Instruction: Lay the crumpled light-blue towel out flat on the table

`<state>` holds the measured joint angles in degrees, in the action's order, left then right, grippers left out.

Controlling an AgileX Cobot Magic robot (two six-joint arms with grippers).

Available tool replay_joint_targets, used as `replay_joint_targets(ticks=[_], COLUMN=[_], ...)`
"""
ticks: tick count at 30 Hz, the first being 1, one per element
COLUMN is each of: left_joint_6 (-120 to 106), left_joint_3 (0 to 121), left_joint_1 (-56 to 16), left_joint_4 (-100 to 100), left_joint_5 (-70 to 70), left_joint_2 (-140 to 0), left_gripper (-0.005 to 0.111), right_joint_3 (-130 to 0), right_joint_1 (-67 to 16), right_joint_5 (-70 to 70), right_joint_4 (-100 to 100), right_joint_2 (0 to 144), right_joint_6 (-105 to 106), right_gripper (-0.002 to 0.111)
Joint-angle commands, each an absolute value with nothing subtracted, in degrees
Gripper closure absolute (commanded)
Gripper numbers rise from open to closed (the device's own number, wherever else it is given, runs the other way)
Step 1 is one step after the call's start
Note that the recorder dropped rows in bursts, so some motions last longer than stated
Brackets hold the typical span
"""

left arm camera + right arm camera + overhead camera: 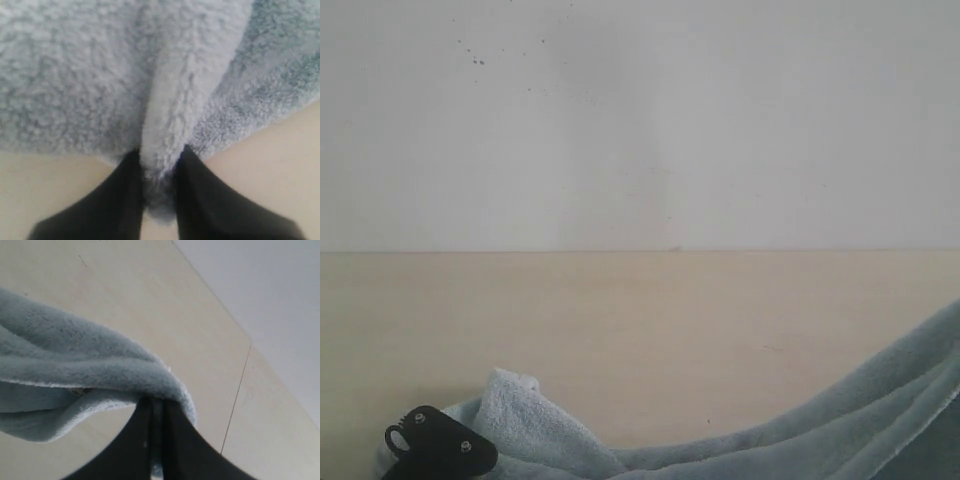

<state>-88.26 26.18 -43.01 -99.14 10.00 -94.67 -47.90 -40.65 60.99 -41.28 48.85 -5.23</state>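
The light-blue towel (840, 420) runs along the near edge of the beige table (640, 320), bunched in a lump at the lower left and lifted off the table at the right. My left gripper (159, 160) is shut on a thick ridge of the towel (170, 100), the black fingers (125, 195) pressing on both sides of the fold; its black body (435, 445) shows beside the lump. My right gripper (157, 402) is shut on a thin edge of the towel (90, 365), which hangs away from it above the table (125, 295).
A white wall (640, 120) rises behind the table's far edge. In the right wrist view a thin seam line (235, 395) crosses the pale surface beyond the gripper. Bare tabletop lies between the towel and the wall.
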Motion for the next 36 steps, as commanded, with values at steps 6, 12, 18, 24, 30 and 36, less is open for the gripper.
replay_joint_targets(ticks=[6, 12, 18, 24, 30, 36], left_joint_6=[-88.5, -88.5, -88.5, -86.5, -81.7, -75.9], left_joint_3=[25.9, 22.9, 19.0, 17.5, 17.5, 17.5], left_joint_1=[-43.3, -43.3, -43.3, -43.3, -43.3, -43.3], left_joint_4=[-99.9, -99.9, -99.9, -99.9, -99.9, -98.2], left_joint_5=[17.2, 13.7, 11.2, 0.8, -11.4, -15.5], left_joint_2=[-89.1, -72.3, -53.4, -43.0, -40.7, -40.6], left_gripper=[0.102, 0.102, 0.102, 0.102, 0.102, 0.102], right_joint_3=[-48.1, -48.1, -48.1, -48.1, -48.1, -48.1], right_joint_1=[-40.5, -40.5, -40.5, -40.5, -40.5, -40.5], right_joint_5=[62.9, 70.0, 70.0, 70.0, 70.0, 70.0], right_joint_4=[-41.8, -50.1, -49.8, -47.0, -42.7, -43.9], right_joint_2=[48.7, 48.6, 46.6, 42.2, 37.2, 35.7], right_joint_6=[-5.8, -6.1, -5.9, -5.8, -4.8, -3.5], right_gripper=[0.108, 0.108, 0.108, 0.108, 0.108, 0.108])
